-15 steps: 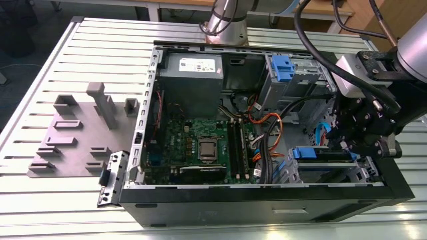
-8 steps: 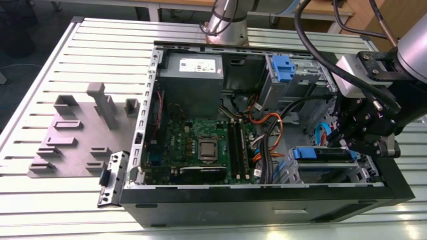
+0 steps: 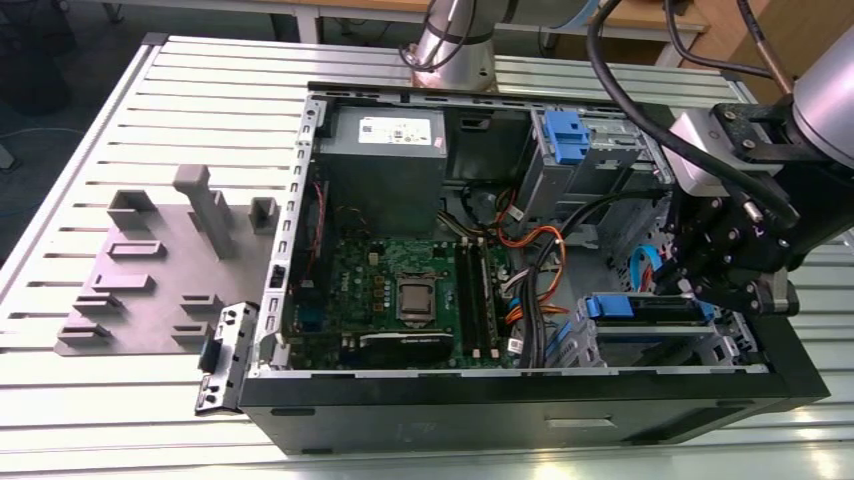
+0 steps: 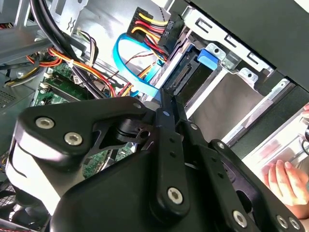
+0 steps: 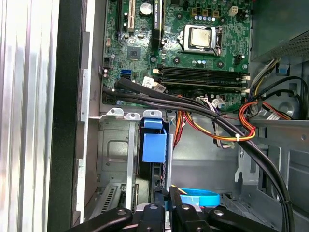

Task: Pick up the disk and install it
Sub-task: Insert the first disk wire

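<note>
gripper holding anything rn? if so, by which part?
Apparently the disk, standing on edge in the drive cage. The jaws of the gripper look shut across its thin connector end, opposite the blue tab.

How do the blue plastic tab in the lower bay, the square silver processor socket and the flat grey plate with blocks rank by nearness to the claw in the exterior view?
1. Blue plastic tab, right beside the claw.
2. Square silver processor socket, mid-case.
3. Flat grey plate with blocks, outside the case, on the exterior view's left.
</note>
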### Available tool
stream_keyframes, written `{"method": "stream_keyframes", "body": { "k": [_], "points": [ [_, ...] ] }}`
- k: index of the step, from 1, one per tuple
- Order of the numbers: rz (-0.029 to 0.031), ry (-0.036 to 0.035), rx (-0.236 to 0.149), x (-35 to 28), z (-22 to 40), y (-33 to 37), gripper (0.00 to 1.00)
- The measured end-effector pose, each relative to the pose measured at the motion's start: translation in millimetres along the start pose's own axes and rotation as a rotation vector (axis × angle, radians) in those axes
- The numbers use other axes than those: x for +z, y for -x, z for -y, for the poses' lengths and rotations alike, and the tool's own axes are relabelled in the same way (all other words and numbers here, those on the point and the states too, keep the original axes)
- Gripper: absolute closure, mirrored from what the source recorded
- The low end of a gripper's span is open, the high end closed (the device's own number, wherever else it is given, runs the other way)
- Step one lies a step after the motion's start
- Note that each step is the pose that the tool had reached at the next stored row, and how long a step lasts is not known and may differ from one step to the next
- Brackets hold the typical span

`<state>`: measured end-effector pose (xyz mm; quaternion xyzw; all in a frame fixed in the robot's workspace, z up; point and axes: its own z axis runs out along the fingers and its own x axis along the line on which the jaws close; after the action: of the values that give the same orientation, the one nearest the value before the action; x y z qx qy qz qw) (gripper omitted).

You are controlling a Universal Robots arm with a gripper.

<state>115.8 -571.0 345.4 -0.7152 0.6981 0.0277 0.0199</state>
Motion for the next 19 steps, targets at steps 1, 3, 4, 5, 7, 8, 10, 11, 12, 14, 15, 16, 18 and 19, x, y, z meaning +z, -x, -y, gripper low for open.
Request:
{"method": "stream_keyframes", "body": {
  "k": [1, 3, 4, 5, 7, 8, 10, 11, 12, 14, 15, 16, 18, 19],
  "points": [
    [-0.0002, 0.0000, 0.000, 0.0, -0.1, 0.0, 0.84],
    [-0.0004, 0.0000, 0.000, 0.3, -0.3, 0.0, 0.84],
    [-0.0002, 0.0000, 0.000, 0.8, -0.3, -0.1, 0.84],
    [-0.0001, 0.0000, 0.000, 1.4, -0.4, -0.2, 0.84],
    [-0.0004, -0.0002, 0.000, 2.2, -0.5, -0.3, 0.84],
    [-0.0005, -0.0002, 0.000, 2.5, -0.5, -0.3, 0.84],
    [-0.0005, -0.0002, 0.000, 2.9, -0.9, -0.5, 0.84],
    [-0.0003, -0.0003, 0.000, 3.1, -1.3, -0.5, 0.84],
    [-0.0004, -0.0003, 0.000, 3.2, -1.3, -0.6, 0.84],
    [-0.0002, -0.0003, 0.000, 4.0, -1.3, -1.4, 0.84],
    [-0.0001, -0.0003, 0.000, 4.3, -1.4, -1.7, 0.84],
    [-0.0002, -0.0003, 0.000, 4.6, -1.3, -1.8, 0.84],
    [-0.0002, -0.0002, 0.000, 6.2, -1.3, -2.0, 0.84],
    [-0.0003, -0.0002, 0.000, 6.8, -1.3, -2.0, 0.84]
  ]
}}
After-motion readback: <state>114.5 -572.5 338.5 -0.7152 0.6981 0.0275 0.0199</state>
